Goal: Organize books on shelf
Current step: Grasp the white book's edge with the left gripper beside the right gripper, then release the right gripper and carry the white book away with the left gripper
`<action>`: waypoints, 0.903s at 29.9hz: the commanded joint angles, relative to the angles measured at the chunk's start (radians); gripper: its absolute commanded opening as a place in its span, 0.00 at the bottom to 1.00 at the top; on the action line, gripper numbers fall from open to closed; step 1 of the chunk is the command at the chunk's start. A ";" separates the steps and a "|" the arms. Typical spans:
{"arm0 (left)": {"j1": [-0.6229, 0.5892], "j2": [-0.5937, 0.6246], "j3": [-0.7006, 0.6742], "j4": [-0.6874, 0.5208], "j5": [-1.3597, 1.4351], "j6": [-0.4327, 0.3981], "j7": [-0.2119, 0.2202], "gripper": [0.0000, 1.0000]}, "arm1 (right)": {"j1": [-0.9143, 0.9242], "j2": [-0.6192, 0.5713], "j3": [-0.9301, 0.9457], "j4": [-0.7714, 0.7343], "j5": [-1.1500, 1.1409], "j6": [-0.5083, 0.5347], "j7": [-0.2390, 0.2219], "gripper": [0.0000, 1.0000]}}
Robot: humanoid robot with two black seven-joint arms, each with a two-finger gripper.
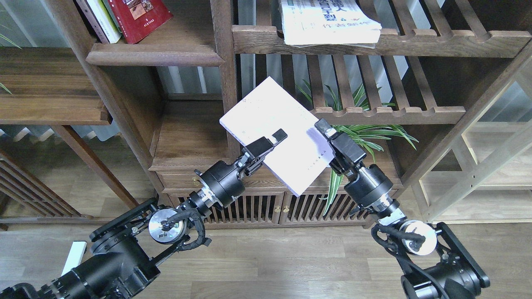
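Before the dark wood bookcase, the left gripper (266,145) and right gripper (328,135) each pinch a side of the plain pale book (276,131), held tilted in mid-air. If either releases unevenly, the thin, smooth paperback could probably twist and slip. Behind it stands a leafy plant (365,135). Farthest up, the red book (141,16) leans on the solid shelf (166,54); a floppy white book (328,20) overhangs a slatted rail.

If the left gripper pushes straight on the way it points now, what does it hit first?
The left gripper points up and right, already at the pale book. Beyond that, probably the slatted shelf, though depth is unclear.
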State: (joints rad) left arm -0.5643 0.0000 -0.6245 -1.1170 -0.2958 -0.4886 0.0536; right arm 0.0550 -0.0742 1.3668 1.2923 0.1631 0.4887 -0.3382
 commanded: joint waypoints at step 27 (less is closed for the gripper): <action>0.087 0.377 -0.027 -0.263 0.021 0.000 -0.001 0.00 | 0.057 -0.038 0.089 -0.100 -0.002 0.000 0.002 0.81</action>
State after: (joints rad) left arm -0.4758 0.3151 -0.6507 -1.3553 -0.2833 -0.4888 0.0456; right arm 0.1102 -0.0879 1.4532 1.2186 0.1618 0.4887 -0.3366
